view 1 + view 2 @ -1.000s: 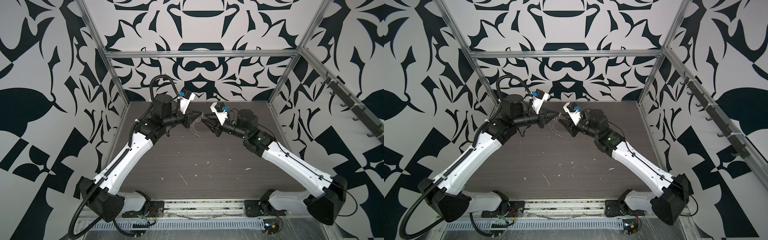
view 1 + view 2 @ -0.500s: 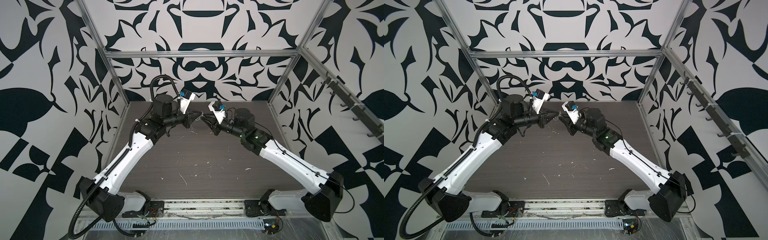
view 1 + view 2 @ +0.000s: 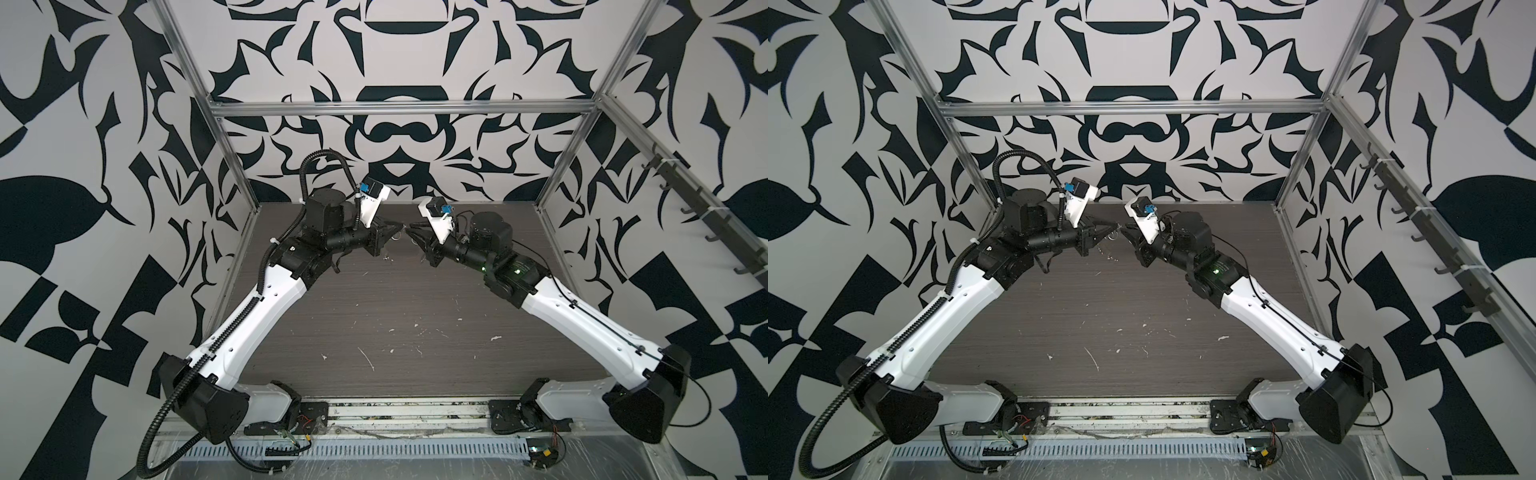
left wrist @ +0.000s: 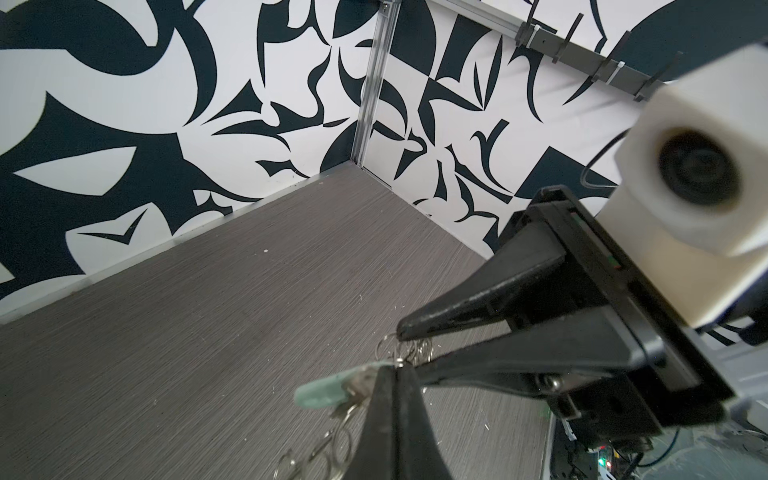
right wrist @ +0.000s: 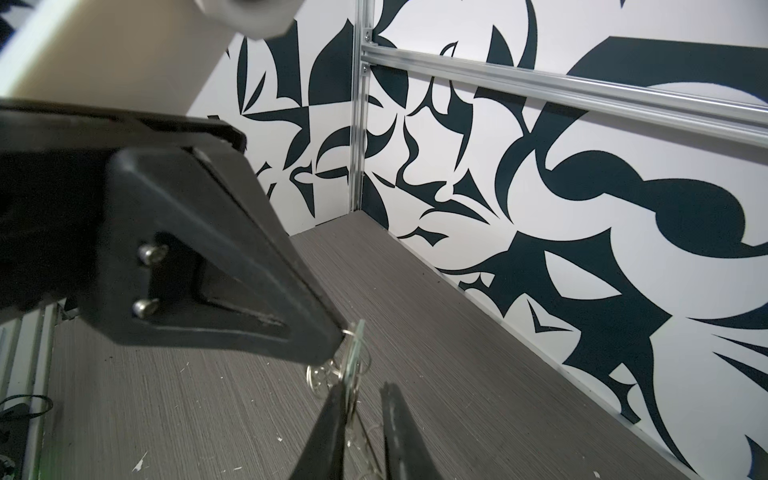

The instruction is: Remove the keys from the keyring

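Note:
My left gripper (image 4: 395, 372) is shut on the keyring, which shows only as a bunch of small silver split rings (image 4: 409, 347) with more rings hanging below (image 4: 328, 449). The keys stick out sideways from that grip as a pale oval tag (image 4: 324, 388) with a small silver key (image 4: 361, 382) at its root. My right gripper (image 5: 363, 395) meets the left gripper (image 5: 336, 347) tip to tip above the table's far end. Its jaws stand a narrow gap apart around the tag (image 5: 353, 359), which is edge-on and lies against one finger (image 5: 332, 411). In both top views the two grippers (image 3: 401, 227) (image 3: 412, 231) nearly touch.
The dark wood-grain table (image 3: 395, 311) carries small white flecks. Patterned walls and aluminium posts (image 4: 368, 104) close in the back corners. A rail of dark hooks (image 3: 706, 216) runs along the right wall.
The right gripper's jaws have narrowed around the tag, and that arm has shifted slightly. The left gripper has stayed shut in place.

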### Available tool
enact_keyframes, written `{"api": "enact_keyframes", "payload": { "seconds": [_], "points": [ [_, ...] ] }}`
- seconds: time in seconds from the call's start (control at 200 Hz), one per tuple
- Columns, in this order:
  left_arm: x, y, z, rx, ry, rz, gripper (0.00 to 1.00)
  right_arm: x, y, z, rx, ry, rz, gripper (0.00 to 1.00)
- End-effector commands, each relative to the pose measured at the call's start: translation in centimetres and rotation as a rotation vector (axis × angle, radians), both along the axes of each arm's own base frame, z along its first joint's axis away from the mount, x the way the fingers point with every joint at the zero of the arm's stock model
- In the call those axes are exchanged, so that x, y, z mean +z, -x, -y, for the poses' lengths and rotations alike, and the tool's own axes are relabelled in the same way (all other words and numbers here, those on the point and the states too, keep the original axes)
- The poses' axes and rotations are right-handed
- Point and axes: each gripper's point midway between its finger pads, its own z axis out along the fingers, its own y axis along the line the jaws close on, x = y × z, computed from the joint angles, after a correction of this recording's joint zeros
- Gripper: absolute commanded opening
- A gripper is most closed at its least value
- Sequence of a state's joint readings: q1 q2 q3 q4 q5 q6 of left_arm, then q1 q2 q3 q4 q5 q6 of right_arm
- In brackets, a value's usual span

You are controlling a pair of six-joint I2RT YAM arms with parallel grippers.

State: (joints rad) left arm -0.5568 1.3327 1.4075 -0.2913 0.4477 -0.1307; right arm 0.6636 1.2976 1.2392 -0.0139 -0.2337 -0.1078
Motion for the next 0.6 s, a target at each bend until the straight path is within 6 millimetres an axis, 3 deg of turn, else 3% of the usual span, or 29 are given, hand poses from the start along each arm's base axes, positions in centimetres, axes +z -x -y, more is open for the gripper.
{"api": "enact_keyframes", "payload": {
  "seconds": [0.0, 0.315, 0.485, 0.595],
  "points": [
    [1.5, 0.5, 0.1, -0.016, 0.027, 0.043, 0.0, 2.7, -0.4, 0.2, -0.025, -0.03, 0.057, 0.2],
    [1.6, 0.8, 0.0, -0.02, 0.03, 0.048, 0.0, 2.6, -0.6, -0.8, 0.015, -0.026, 0.038, 0.17],
    [1.8, 0.9, -0.2, -0.017, 0.028, 0.058, 0.0, 2.4, 0.0, -1.4, 0.065, -0.026, 0.023, 0.09],
    [1.9, 1.0, -0.3, -0.017, 0.026, 0.061, 0.0, 2.3, 0.6, -1.8, 0.112, -0.025, 0.02, 0.1]
  ]
}}
